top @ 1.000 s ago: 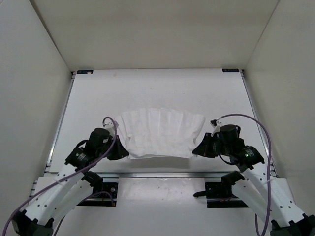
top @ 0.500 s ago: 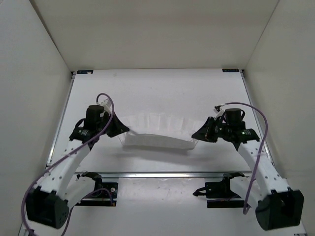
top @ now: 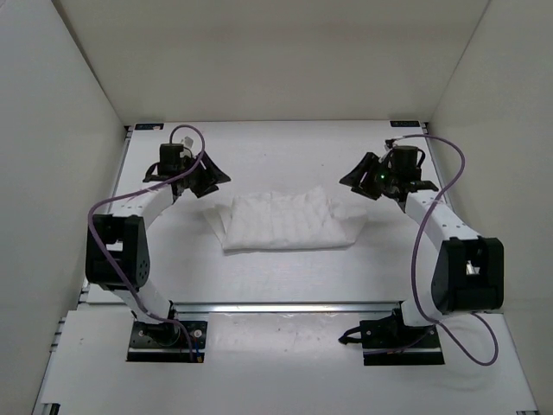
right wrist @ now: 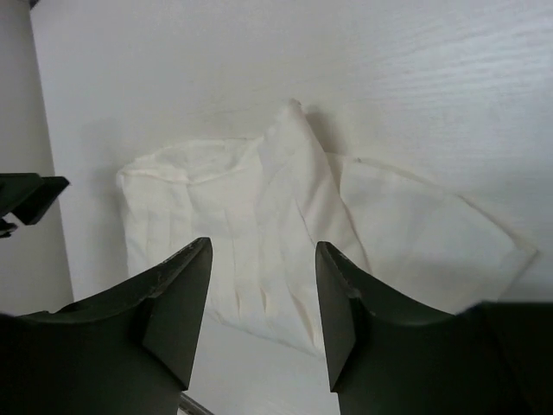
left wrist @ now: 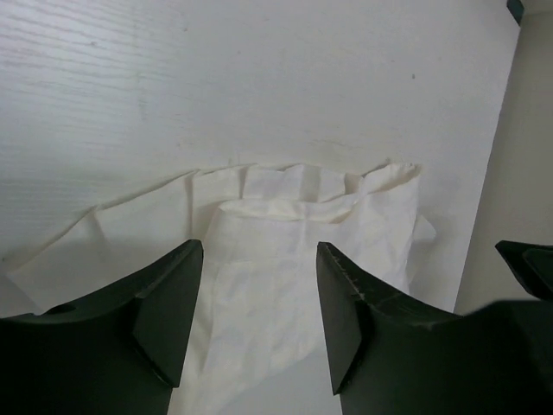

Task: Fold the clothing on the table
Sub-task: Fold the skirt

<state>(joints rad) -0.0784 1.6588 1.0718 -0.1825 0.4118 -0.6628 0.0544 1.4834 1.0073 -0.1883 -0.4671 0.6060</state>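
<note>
You have both arms stretched far forward: left gripper (top: 207, 175) at ten o'clock of the white pleated thin-fabric garment (top: 281, 220), right gripper (top: 354, 179) at two, jaws wide, holding nothing. The garment lies doubled over mid-way on the large white matte table (top: 276, 151), long axis nine-to-three.

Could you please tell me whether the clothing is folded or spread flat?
Folded: the clothing lies doubled over on the table, one layer overlapping another.

The clothing (top: 281, 222) lies on the table (top: 276, 285), near its middle.
</note>
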